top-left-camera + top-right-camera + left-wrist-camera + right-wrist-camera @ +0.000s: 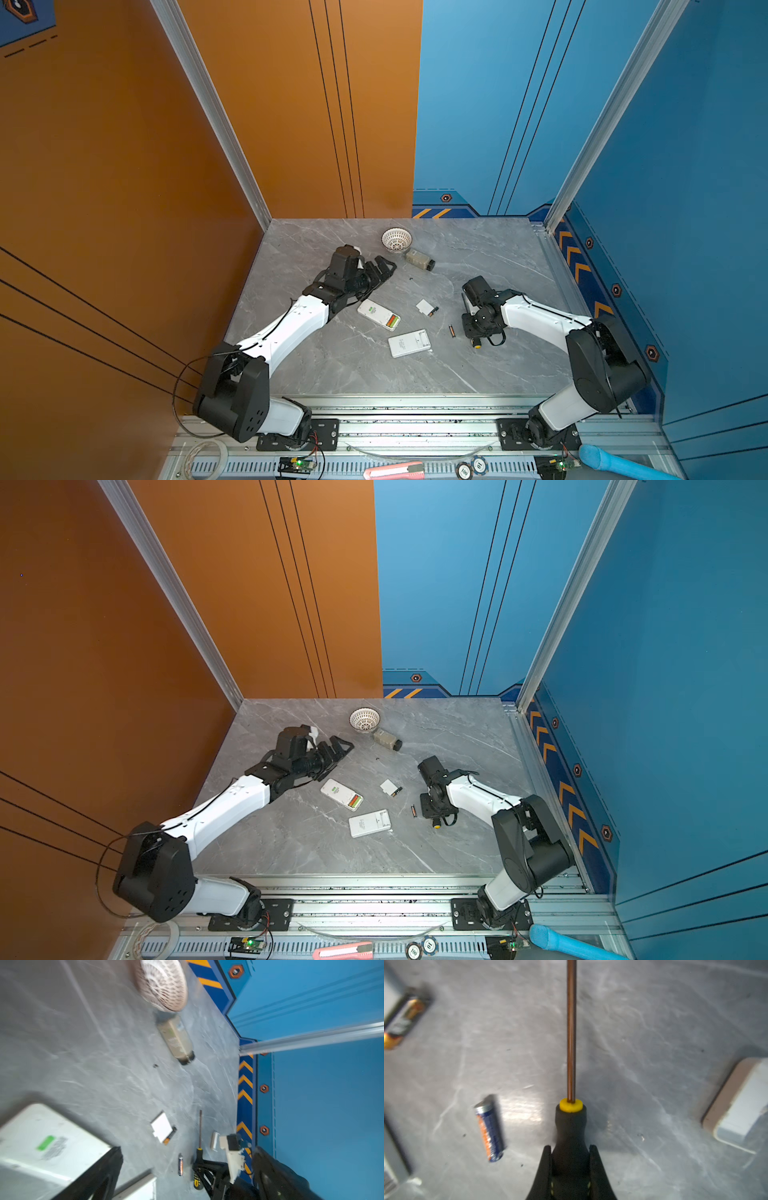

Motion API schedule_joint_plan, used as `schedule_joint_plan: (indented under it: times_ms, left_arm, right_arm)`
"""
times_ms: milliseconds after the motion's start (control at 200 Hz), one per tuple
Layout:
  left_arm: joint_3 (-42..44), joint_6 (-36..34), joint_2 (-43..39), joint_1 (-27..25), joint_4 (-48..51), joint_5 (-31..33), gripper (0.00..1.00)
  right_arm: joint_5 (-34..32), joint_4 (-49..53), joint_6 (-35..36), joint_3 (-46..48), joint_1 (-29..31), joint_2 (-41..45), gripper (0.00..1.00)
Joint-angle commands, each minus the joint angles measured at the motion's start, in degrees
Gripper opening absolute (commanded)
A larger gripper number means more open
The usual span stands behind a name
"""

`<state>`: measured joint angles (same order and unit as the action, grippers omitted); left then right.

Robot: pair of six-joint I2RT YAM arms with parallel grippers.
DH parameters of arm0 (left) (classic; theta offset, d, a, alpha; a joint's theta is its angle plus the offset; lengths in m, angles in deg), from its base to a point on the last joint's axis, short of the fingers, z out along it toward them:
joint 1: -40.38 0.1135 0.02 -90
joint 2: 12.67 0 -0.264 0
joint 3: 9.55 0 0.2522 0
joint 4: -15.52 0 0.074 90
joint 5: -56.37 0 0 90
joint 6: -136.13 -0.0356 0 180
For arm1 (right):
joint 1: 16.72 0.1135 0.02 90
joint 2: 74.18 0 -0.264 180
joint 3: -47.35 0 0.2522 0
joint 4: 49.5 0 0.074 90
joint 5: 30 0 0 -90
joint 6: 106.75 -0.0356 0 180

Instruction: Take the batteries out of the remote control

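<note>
The white remote control [376,312] lies back-up at mid-table, and orange, red and green batteries [392,321] sit in its open compartment. One loose battery [451,331] [490,1128] lies on the marble left of my right gripper [471,328]. Another battery [433,311] [402,1020] rests against a small white cover [424,306]. My right gripper [571,1151] is shut on the black handle of the screwdriver [571,1124]. My left gripper [384,272] [187,1149] hovers wide open beyond the remote [47,1140], holding nothing.
A second white remote-like unit [409,343] lies nearer the front. A white mesh basket [397,240] and a small toppled bottle [419,259] stand at the back. A small white block [741,1105] lies beside the screwdriver shaft.
</note>
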<state>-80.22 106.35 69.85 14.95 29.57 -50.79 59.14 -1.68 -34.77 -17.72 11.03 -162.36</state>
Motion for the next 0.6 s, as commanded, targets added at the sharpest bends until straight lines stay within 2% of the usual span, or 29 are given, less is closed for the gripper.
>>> schedule_joint_plan:
  times_ms: [0, 120, 290, 410, 430, 591]
  left_arm:
    - [-3.41, 7.64, 3.96, -2.7, -3.57, -6.26, 0.98]
    - [-5.94, 13.91, 7.73, -5.26, -4.88, -7.83, 0.98]
    - [-10.95, 16.03, 11.55, -7.89, -1.26, -9.4, 1.0]
    - [-11.76, 17.71, 12.67, -9.48, -0.6, -8.24, 0.96]
    - [-11.74, 17.98, 12.74, -9.69, -0.6, -8.06, 0.95]
    - [-11.09, 19.74, 14.68, -10.77, -0.62, -7.68, 0.88]
  right_arm:
    - [-3.08, 2.68, 5.07, -2.56, 4.15, 8.73, 0.03]
    - [-5.97, 4.02, 7.63, -3.74, 8.31, 13.66, 0.02]
    - [-8.77, 5.66, 8.35, -4.82, 11.24, 15.26, 0.01]
    - [-10.02, 6.06, 8.36, -5.88, 11.98, 14.16, 0.01]
    - [-10.24, 6.01, 8.5, -6.11, 13.76, 13.89, 0.01]
    - [-12.26, 6.01, 9.05, -8.29, 17.02, 12.12, 0.01]
